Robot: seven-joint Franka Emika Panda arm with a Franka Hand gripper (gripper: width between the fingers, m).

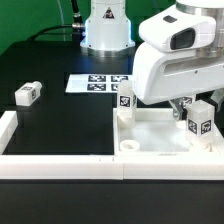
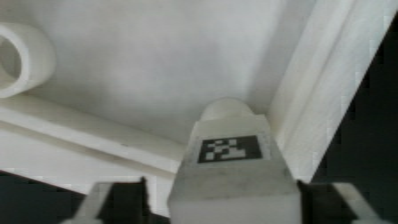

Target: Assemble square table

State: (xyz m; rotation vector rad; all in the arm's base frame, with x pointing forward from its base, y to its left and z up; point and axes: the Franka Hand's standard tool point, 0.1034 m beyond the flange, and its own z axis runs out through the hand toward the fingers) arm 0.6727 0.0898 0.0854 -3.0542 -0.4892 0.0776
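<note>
The square table's white tray-like top (image 1: 155, 140) lies at the front of the exterior view's right. One tagged white leg (image 1: 200, 122) stands upright in its right part, under my gripper (image 1: 196, 108). In the wrist view that leg (image 2: 228, 150) sits between my fingers (image 2: 118, 205), beside the top's raised rim (image 2: 320, 90). My gripper (image 2: 226, 206) is open, with a thin gap still showing on one side of the leg. A second leg (image 1: 126, 96) stands at the top's back corner. A third leg (image 1: 27, 93) lies on the black table at the left.
The marker board (image 1: 98, 82) lies behind the top. Long white rails run along the front (image 1: 60, 166) and the left (image 1: 7, 130). A round corner hole (image 2: 15, 60) shows in the top. The robot's base (image 1: 106, 30) stands at the back.
</note>
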